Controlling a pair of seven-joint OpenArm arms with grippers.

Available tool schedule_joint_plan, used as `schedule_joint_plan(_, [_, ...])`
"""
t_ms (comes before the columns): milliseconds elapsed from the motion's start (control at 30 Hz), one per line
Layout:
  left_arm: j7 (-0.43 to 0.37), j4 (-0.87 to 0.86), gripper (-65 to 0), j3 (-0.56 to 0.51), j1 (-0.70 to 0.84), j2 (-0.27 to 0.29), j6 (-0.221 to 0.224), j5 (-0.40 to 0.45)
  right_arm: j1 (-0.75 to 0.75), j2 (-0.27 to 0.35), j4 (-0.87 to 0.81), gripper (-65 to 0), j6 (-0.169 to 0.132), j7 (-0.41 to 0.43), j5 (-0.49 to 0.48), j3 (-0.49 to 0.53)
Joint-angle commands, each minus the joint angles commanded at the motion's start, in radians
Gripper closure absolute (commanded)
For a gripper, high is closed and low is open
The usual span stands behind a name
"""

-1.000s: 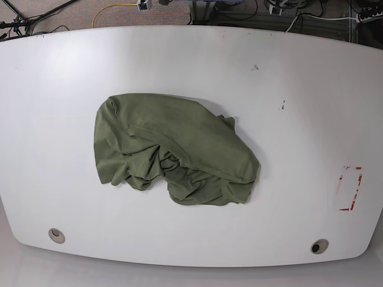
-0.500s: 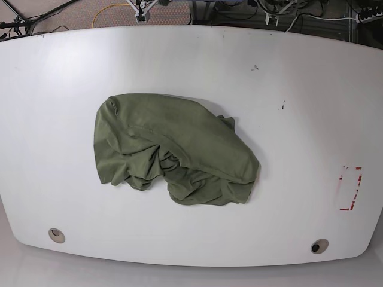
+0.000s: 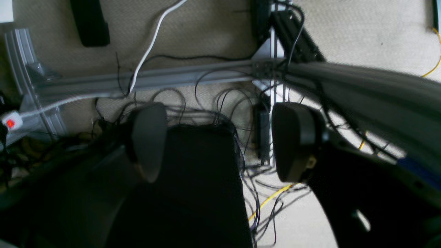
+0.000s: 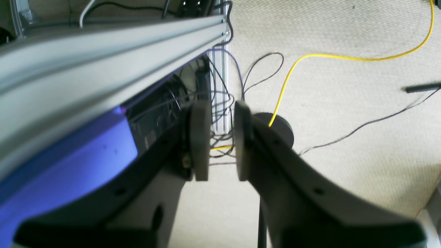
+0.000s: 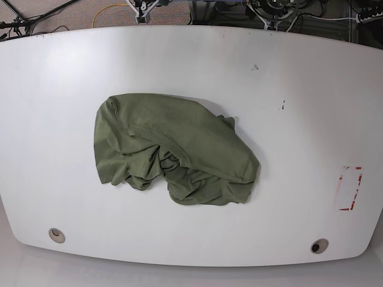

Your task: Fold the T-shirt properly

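Both grippers hang empty beyond the white table's (image 5: 311, 89) far edge, left gripper (image 3: 220, 141) wide apart, right gripper (image 4: 218, 137) nearly closed, so folding seems unstarted and each must next reach toward the crumpled olive-green cotton T-shirt (image 5: 173, 149) well ahead.

A white table (image 5: 311, 78) carries a red-edged tape mark (image 5: 350, 188) at four o'clock and round holes (image 5: 57, 235) at its near corners, with a yellow cable (image 4: 344, 58) on beige carpet (image 4: 344, 113) beyond.
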State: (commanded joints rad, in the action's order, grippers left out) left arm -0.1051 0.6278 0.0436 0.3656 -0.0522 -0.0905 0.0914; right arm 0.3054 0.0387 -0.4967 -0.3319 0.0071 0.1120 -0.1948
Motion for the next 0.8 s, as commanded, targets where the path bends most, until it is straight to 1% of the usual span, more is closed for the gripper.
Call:
schedule_joint_plan(100, [-0.019, 0.006, -44.9, 0.003, 0.018, 0.000, 0.003, -0.001, 0.013, -0.001, -0.013, -7.8, 0.004, -0.003, 0.001, -0.001])
schedule_joint_plan(233, [-0.020, 0.008, -45.2, 0.006, 0.024, 0.001, -0.001, -0.002, 0.020, -0.002, -0.030, -6.7, 0.005, -0.008, 0.001, 0.000])
schedule_joint_plan(500, [-0.023, 0.012, -44.6, 0.006, 0.034, 0.004, -0.010, -0.004, 0.058, -0.007, -0.068, -6.6, 0.003, -0.008, 0.000, 0.002])
schedule_joint_plan(700, [-0.041, 0.017, -42.3, 0.009, 0.053, 0.002, -0.011, -0.006, 0.096, -0.007, -0.114, -7.8, 0.003, -0.011, -0.002, 0.003])
schedule_joint_plan(767, [-0.062, 0.035, -39.2, 0.009, 0.074, -0.001, -0.005, -0.005, 0.141, -0.012, -0.151, -7.9, 0.001, 0.001, -0.002, 0.001])
schedule_joint_plan(800, [-0.063, 0.040, -38.9, 0.009, 0.077, -0.001, -0.005, -0.005, 0.148, -0.012, -0.160, -7.9, 0.001, 0.001, -0.002, 0.001])
